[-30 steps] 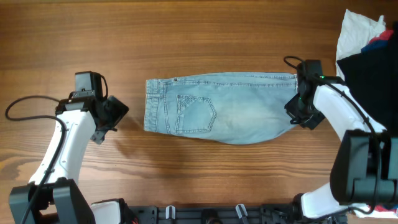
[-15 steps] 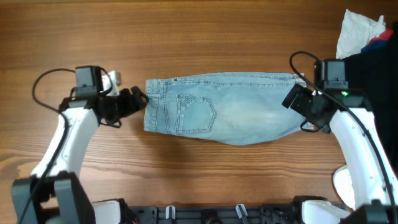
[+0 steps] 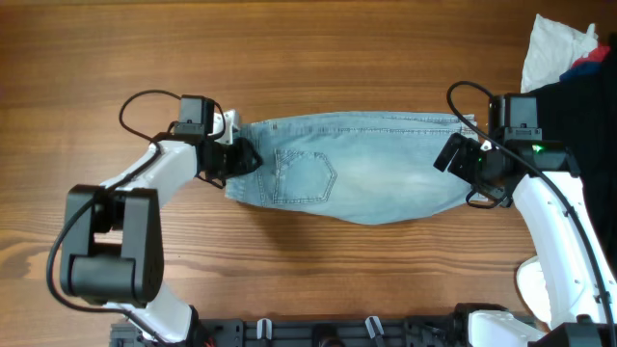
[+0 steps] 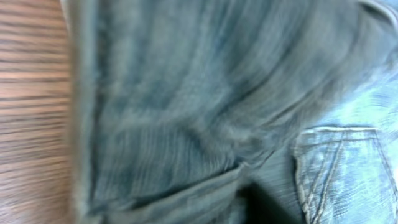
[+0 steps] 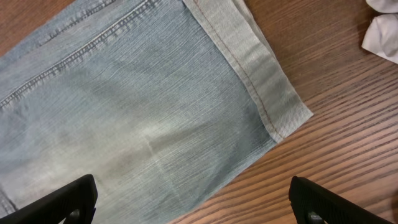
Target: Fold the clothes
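Observation:
The clothes, light blue denim shorts (image 3: 357, 178), lie flat and folded lengthwise across the middle of the table, waistband to the left and hemmed legs to the right. My left gripper (image 3: 239, 159) sits on the waistband edge. Its wrist view is filled with blurred, shaded denim (image 4: 186, 93) that bunches up at the bottom where the jaws are, and the fingers themselves are hidden. My right gripper (image 3: 461, 164) hovers over the leg hem (image 5: 261, 81), open, with wood and denim showing between its black fingertips (image 5: 68, 199). It holds nothing.
A pile of white, dark and red garments (image 3: 569, 67) lies at the table's back right corner, and its white cloth (image 5: 382, 34) shows in the right wrist view. Bare wood surrounds the shorts. A stitched back pocket (image 3: 306, 175) faces up.
My left gripper has travelled right from bare table onto the waistband and is closing. My right gripper let go of the leg hem, opened and lifted slightly.

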`<state>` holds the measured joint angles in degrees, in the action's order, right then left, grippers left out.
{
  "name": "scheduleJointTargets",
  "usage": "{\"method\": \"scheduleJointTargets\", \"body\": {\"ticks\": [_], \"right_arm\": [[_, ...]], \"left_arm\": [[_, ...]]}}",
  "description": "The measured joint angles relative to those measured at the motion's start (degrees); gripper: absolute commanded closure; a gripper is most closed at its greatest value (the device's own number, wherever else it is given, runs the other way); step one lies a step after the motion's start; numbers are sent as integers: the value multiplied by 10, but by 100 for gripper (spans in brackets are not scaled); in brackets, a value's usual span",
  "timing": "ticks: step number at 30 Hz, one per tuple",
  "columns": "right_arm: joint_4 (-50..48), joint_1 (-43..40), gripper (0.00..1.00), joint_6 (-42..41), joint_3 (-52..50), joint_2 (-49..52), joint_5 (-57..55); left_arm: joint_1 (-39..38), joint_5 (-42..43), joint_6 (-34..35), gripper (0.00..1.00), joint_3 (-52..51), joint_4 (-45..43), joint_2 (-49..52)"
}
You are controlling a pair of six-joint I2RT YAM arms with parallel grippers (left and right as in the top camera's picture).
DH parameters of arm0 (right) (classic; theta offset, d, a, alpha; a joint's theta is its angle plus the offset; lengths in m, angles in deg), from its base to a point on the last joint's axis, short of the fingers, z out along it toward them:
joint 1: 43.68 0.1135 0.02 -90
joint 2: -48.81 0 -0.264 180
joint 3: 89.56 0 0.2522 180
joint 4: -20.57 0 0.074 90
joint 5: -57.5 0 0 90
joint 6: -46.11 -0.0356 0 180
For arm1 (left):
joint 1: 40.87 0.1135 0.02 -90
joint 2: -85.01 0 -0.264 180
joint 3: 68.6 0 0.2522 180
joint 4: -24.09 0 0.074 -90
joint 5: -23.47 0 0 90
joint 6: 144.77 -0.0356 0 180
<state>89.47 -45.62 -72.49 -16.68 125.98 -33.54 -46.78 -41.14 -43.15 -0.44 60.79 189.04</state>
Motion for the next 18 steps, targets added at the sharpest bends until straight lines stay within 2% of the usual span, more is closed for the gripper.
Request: {"method": "scheduleJointTargets", "body": {"ticks": [3, 4, 6, 7, 9, 13, 18], "right_arm": [[-3, 0, 2, 7, 0, 0, 1], [-9, 0, 9, 19, 0, 0, 6], [-18, 0, 32, 49, 0, 0, 24], [-22, 0, 54, 63, 0, 0, 36], [-37, 8, 93, 93, 0, 0, 73], [-68, 72, 96, 115, 0, 26, 132], [-109, 182, 96, 120, 0, 113, 188]], "left_arm": [[-1, 2, -2, 96, 0, 4, 3], [0, 0, 0, 96, 2, 17, 2], [4, -15, 5, 96, 6, 59, -8], [9, -30, 11, 96, 9, 94, -17], [25, -58, 15, 96, 20, 160, -39], [33, -93, 21, 96, 74, 254, -103], [18, -99, 38, 96, 89, 269, -171]]}}
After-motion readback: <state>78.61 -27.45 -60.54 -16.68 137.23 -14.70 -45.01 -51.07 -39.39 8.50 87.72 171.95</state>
